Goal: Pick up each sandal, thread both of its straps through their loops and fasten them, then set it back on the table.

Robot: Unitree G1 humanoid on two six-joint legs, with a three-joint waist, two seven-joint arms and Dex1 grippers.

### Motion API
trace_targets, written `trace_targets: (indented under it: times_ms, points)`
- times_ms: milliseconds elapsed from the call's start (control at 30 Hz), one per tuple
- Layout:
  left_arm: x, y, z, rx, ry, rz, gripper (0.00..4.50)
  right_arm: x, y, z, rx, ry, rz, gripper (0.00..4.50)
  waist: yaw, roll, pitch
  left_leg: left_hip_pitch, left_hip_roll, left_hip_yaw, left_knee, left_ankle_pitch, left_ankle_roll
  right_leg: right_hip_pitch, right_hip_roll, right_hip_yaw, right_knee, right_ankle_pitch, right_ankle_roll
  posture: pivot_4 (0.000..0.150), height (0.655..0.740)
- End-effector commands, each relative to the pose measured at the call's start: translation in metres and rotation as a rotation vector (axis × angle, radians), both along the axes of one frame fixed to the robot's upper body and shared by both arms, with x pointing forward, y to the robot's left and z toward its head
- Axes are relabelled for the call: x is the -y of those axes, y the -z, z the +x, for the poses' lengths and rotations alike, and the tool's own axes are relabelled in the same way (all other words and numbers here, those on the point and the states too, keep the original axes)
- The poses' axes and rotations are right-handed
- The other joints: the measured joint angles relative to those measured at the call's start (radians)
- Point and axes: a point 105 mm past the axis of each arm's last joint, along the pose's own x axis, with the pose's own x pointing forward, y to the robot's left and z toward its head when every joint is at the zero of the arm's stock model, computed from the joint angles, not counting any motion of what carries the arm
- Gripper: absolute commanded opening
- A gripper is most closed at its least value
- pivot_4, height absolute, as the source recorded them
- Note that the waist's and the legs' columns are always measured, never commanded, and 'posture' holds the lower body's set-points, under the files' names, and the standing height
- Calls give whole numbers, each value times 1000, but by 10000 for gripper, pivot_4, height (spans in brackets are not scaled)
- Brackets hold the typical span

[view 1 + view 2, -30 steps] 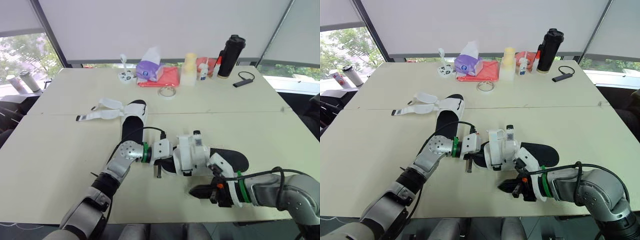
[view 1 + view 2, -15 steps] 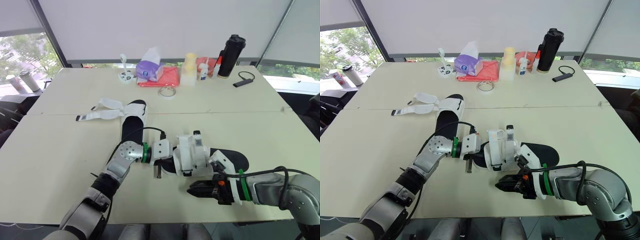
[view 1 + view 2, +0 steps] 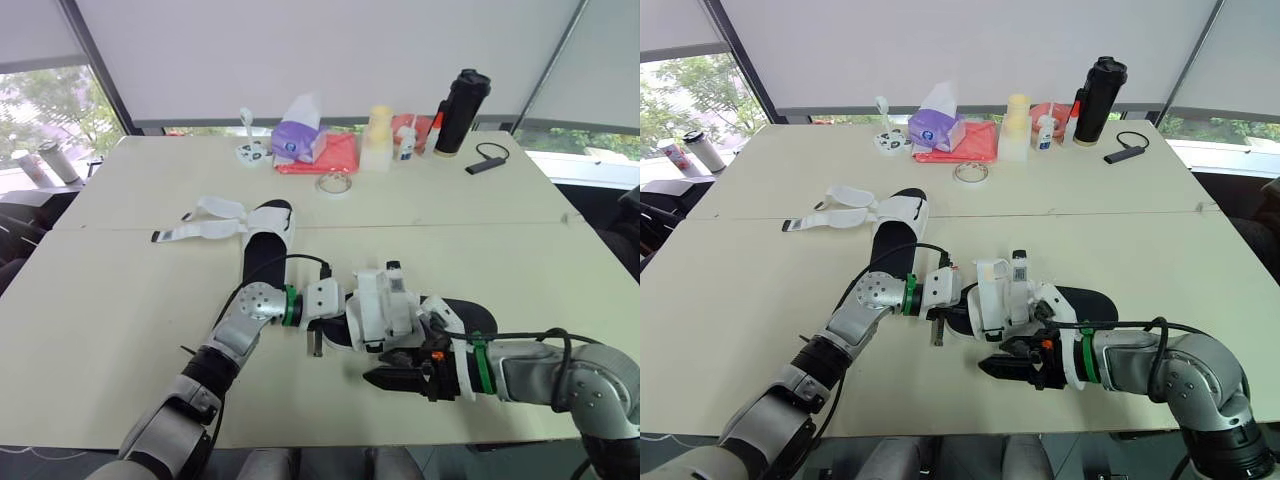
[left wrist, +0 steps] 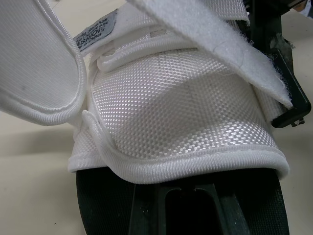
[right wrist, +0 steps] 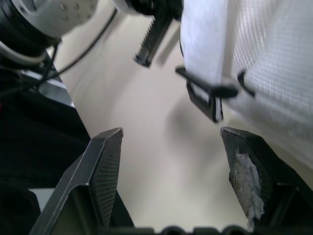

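partly, right gripper [image 3: 990,368] covers sandal [image 3: 992,296].

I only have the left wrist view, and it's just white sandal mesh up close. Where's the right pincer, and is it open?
Observer: The right pincer is open, low at the near side of that sandal.
Operator: Is it holding anything?
Observer: Nothing. A black strap loop hangs just ahead of its gap, untouched.
Operator: And the other sandal?
Observer: The other sandal lies farther back on the table, toward the robot's left, with its straps spread out unfastened.
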Motion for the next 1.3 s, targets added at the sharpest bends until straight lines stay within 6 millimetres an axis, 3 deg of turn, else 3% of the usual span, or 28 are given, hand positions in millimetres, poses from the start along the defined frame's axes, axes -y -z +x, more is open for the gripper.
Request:
trace_targets:
  times_ms: [33,1067,1167,1300]
  points:
    - [-12,35,-8,-90,-16,122,0,-2,-12,4,42,1,32,33923,0,0,0,0,0,0,0,0,0,0,0,0,0,0,0,1500,7296]
    - [-11,35,-8,-86,-18,116,0,-11,-18,5,3,16,101,33923,-1,0,0,0,0,0,0,0,0,0,0,0,0,0,0,1500,7296]
    - [-10,35,-8,-85,-17,115,0,-11,-18,4,-4,20,106,25076,-1,0,0,0,0,0,0,0,0,0,0,0,0,0,0,1500,7296]
    - [-11,35,-8,-84,-16,119,0,-12,-16,5,-9,20,99,4508,0,0,0,0,0,0,0,0,0,-1,0,0,0,0,0,1500,7296]
